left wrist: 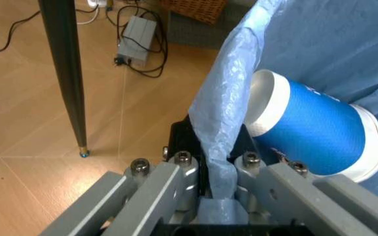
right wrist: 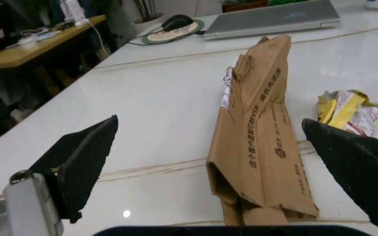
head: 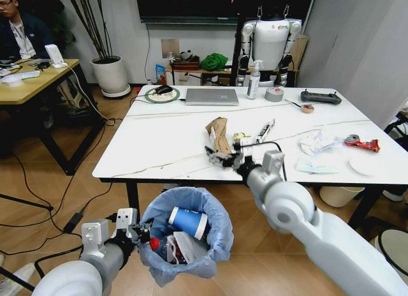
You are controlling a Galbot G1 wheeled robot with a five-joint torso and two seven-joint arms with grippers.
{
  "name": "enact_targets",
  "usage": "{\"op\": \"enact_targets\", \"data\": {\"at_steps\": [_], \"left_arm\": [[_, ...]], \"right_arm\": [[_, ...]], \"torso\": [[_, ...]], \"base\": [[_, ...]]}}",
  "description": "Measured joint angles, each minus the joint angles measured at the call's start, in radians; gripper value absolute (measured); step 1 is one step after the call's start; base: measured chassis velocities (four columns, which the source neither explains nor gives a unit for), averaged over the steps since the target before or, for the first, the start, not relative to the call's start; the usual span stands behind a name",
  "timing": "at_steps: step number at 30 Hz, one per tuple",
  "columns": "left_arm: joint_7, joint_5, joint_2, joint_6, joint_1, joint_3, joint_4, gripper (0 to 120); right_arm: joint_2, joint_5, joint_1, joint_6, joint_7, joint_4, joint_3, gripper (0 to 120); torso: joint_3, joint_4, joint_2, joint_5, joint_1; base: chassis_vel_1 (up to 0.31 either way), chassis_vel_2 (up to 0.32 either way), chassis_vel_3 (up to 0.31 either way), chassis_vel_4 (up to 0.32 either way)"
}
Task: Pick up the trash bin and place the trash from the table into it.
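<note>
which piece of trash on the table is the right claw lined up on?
The brown cardboard piece: it lies between the open right claw fingers. The yellow wrapper, crumpled tissues and red tape dispenser lie off to the side.

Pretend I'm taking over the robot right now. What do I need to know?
Left gripper: shut on the bin's blue bag, holding the bin below the table edge.
Right gripper: open over the table, its fingers either side of the brown cardboard, not gripping it yet.
Done: a blue cup and some other litter are already in the bin.
Left on the table: the cardboard, a yellow wrapper, crumpled tissues, a red tape dispenser and a flat packet.
</note>
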State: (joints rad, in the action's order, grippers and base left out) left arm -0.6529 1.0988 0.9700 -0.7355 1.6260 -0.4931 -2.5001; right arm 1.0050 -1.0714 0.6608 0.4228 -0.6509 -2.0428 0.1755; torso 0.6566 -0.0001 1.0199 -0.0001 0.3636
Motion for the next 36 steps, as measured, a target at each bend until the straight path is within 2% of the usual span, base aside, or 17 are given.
{"op": "enact_targets", "data": {"at_steps": [7,12,16,17,23,24,30,33,36], "left_arm": [[0.000,0.002,-0.001,0.000,0.001,-0.009,0.000,2],[0.000,0.004,0.001,0.000,0.004,-0.012,0.000,2],[-0.003,0.009,-0.002,0.000,0.005,-0.019,0.000,2],[-0.003,0.009,-0.002,0.000,0.005,-0.019,0.000,2],[-0.007,0.012,-0.003,0.000,0.005,-0.020,0.000,2],[-0.007,0.012,-0.003,0.000,0.005,-0.020,0.000,2],[-0.008,0.012,-0.004,0.000,0.002,-0.024,0.000,2],[-0.008,0.012,-0.004,0.000,-0.002,-0.025,0.000,2],[-0.008,0.012,-0.003,0.000,-0.002,-0.025,0.000,2]], "right_arm": [[0.100,0.001,-0.075,0.023,-0.082,0.116,0.081,100],[0.132,0.006,-0.090,0.035,-0.111,0.163,0.092,100],[0.133,0.004,-0.089,0.041,-0.124,0.182,0.095,86],[0.133,0.004,-0.089,0.041,-0.124,0.182,0.095,86],[0.122,0.029,-0.078,0.039,-0.116,0.200,0.086,61],[0.122,0.029,-0.078,0.039,-0.116,0.200,0.086,61],[0.118,0.042,-0.068,0.037,-0.106,0.204,0.064,34],[0.120,0.051,-0.064,0.035,-0.099,0.208,0.060,28],[0.108,0.068,-0.056,0.025,-0.081,0.192,0.051,14]], "torso": [[0.000,0.0002,0.000,-0.0001,0.000],[0.000,0.0000,0.000,-0.0001,0.000],[0.000,0.0000,0.000,-0.0001,0.000],[0.000,0.0000,0.000,-0.0001,0.000],[0.000,-0.0001,0.000,0.0001,0.000],[0.000,-0.0001,0.000,0.0001,0.000],[0.000,-0.0001,0.000,0.0001,0.000],[0.000,0.0000,0.000,0.0001,0.000],[0.000,-0.0001,0.000,0.0002,0.000]], "base": [[0.000,0.000,0.000,0.000],[0.000,0.000,0.000,0.000],[0.000,0.000,0.000,0.000],[0.000,0.000,0.000,0.000],[0.000,0.000,0.000,0.000],[0.000,0.000,0.000,0.000],[0.000,0.000,0.000,0.000],[0.000,0.000,0.000,0.000],[0.000,0.000,0.000,0.000]]}}
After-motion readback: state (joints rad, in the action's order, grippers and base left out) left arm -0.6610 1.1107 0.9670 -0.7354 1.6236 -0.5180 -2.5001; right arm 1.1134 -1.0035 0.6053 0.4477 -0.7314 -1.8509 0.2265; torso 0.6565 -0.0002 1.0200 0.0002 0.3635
